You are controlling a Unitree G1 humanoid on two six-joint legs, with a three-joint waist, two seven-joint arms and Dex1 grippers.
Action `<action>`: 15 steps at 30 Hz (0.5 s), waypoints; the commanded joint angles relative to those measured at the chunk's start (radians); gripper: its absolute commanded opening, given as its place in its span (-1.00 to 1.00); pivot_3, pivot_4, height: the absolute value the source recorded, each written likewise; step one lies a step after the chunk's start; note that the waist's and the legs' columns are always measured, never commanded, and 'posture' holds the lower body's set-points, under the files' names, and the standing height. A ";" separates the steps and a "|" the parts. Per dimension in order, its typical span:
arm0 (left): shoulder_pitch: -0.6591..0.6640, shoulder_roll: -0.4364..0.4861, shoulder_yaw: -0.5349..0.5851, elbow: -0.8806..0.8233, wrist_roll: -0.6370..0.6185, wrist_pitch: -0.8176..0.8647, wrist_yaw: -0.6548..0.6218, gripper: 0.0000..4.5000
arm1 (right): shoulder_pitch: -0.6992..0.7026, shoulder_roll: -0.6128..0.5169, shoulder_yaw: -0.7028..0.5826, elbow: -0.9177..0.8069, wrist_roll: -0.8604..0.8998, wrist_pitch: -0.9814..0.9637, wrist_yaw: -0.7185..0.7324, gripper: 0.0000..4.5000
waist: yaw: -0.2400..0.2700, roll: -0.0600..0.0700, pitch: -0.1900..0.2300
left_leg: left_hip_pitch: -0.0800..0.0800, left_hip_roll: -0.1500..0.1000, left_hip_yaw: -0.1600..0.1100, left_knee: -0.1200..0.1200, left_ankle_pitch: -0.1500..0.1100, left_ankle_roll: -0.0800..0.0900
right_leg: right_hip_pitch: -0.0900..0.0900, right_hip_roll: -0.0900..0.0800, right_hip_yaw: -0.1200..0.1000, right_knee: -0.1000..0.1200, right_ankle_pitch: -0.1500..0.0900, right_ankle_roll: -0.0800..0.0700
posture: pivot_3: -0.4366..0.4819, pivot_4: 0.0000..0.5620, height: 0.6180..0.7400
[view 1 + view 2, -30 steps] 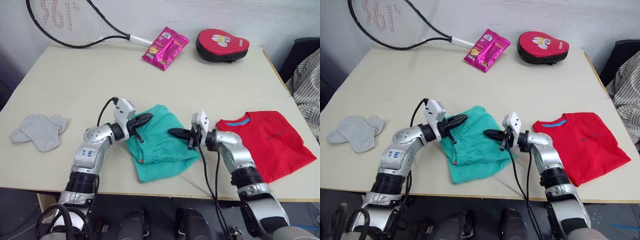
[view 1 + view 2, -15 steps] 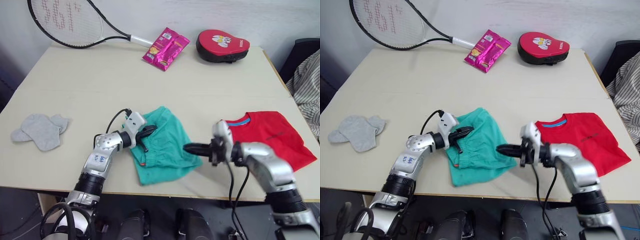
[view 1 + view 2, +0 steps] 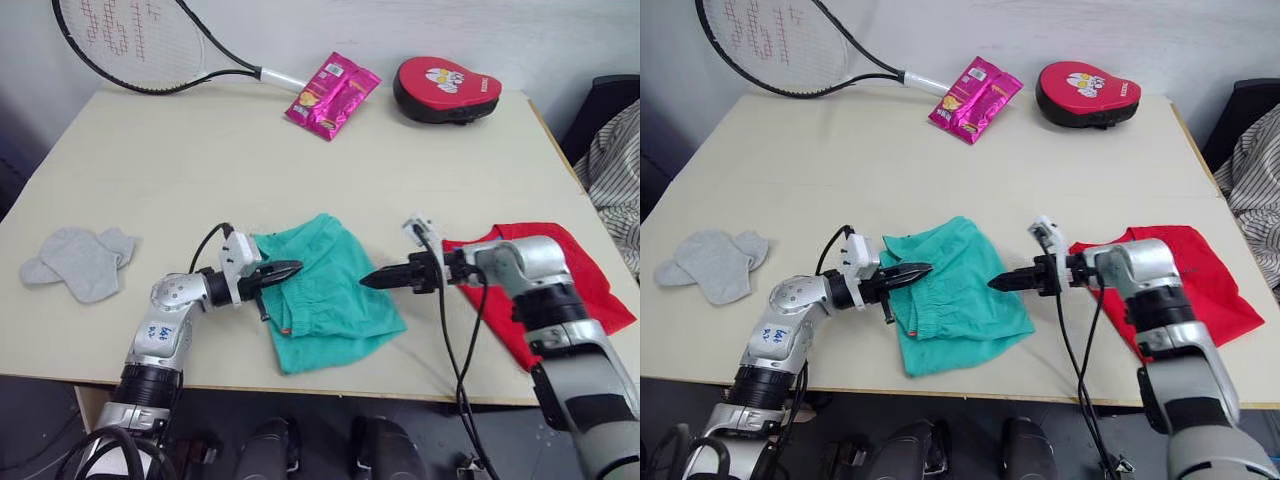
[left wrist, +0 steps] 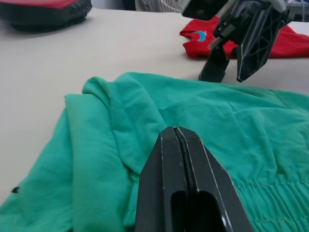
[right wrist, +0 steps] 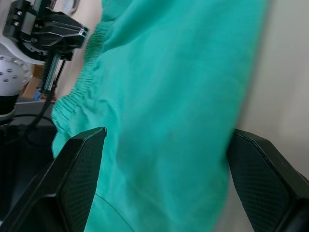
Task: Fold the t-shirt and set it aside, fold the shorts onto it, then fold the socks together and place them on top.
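The teal shorts (image 3: pixel 335 290) lie folded on the table's front middle. My left gripper (image 3: pixel 290 269) is shut, its tip over the shorts' left edge by the gathered waistband; in the left wrist view the left gripper (image 4: pixel 176 131) has no cloth showing between its fingers. My right gripper (image 5: pixel 166 135) stands open over the shorts' right edge (image 3: pixel 385 290), holding nothing. The red t-shirt (image 3: pixel 592 268) lies at the right, partly hidden behind my right arm. The two grey socks (image 3: pixel 80 260) lie together at the far left.
A tennis racket (image 3: pixel 130 40), a pink snack packet (image 3: pixel 330 95) and a red and black pad (image 3: pixel 445 88) lie along the table's back. Striped cloth (image 3: pixel 615 160) hangs beyond the right edge. The table's front edge (image 3: pixel 400 385) runs just behind both arms.
My right gripper has opened and its arm has swung out to the right, fingers still at the shorts' right edge. My left gripper has dropped lower at the shorts' left edge and stays shut.
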 commanded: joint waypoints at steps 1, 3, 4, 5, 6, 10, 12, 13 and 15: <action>0.001 0.006 -0.002 0.023 0.010 -0.024 -0.008 -1.00 | -0.040 0.060 0.022 0.020 0.008 0.055 0.016 0.56 | -0.005 0.000 0.000 | 0.000 0.000 0.000 0.000 0.000 0.000 | 0.000 0.000 0.000 0.000 0.000 0.000 | -0.05 -0.47 1.00; 0.000 0.003 0.006 0.037 0.009 -0.027 0.000 -1.00 | -0.072 0.108 -0.007 0.064 0.013 0.068 -0.007 0.30 | -0.011 0.000 0.000 | 0.000 0.000 0.000 0.000 0.000 0.000 | 0.000 0.000 0.000 0.001 0.000 0.000 | -0.05 -0.47 1.00; 0.000 0.003 0.009 0.041 0.009 -0.029 0.002 -1.00 | -0.085 0.127 -0.019 0.086 0.009 0.062 -0.021 0.16 | -0.012 0.000 0.000 | -0.001 0.000 0.000 0.000 0.000 0.000 | 0.000 0.000 0.000 0.001 0.000 0.000 | -0.05 -0.47 1.00; 0.001 0.004 0.010 0.044 0.009 -0.030 0.003 -1.00 | -0.096 0.141 -0.030 0.106 0.001 0.055 -0.036 -0.02 | -0.012 0.000 0.000 | -0.001 0.000 0.000 0.000 0.000 0.000 | 0.000 0.000 -0.001 0.003 0.000 0.000 | -0.05 -0.47 1.00; 0.003 0.006 0.013 0.045 0.007 -0.032 0.004 -1.00 | -0.104 0.152 -0.036 0.125 -0.007 0.047 -0.049 -0.18 | -0.013 0.000 0.000 | -0.001 0.000 0.000 0.000 0.000 0.000 | 0.000 0.000 -0.001 0.004 0.000 0.000 | -0.05 -0.47 1.00; 0.016 0.012 0.022 0.035 -0.002 -0.035 0.003 -1.00 | -0.100 0.154 -0.045 0.123 -0.012 0.043 -0.058 -0.77 | -0.012 0.000 0.000 | -0.002 0.000 0.000 0.000 0.001 0.000 | -0.001 0.001 -0.001 0.005 0.000 0.000 | -0.05 -0.47 1.00; 0.030 0.015 0.032 0.015 -0.016 -0.029 0.002 -1.00 | -0.086 0.144 -0.075 0.070 0.019 0.086 -0.061 -0.98 | -0.013 0.000 0.000 | -0.003 0.000 0.000 0.000 0.000 0.000 | -0.002 0.001 -0.001 0.005 0.000 0.001 | -0.05 -0.47 1.00; 0.041 0.018 0.041 0.001 -0.026 -0.023 0.000 -1.00 | -0.077 0.134 -0.093 0.029 0.042 0.112 -0.055 -0.98 | -0.013 0.000 0.000 | -0.004 0.000 0.000 0.000 0.000 0.000 | -0.002 0.001 -0.001 0.005 0.000 0.001 | -0.05 -0.47 1.00; 0.067 0.024 0.062 -0.031 -0.050 -0.009 -0.006 -1.00 | -0.059 0.101 -0.126 -0.072 0.091 0.157 -0.036 -0.98 | -0.013 0.000 0.000 | -0.006 0.000 -0.001 0.001 0.001 0.000 | -0.004 0.001 -0.002 0.005 0.000 0.001 | -0.05 -0.47 1.00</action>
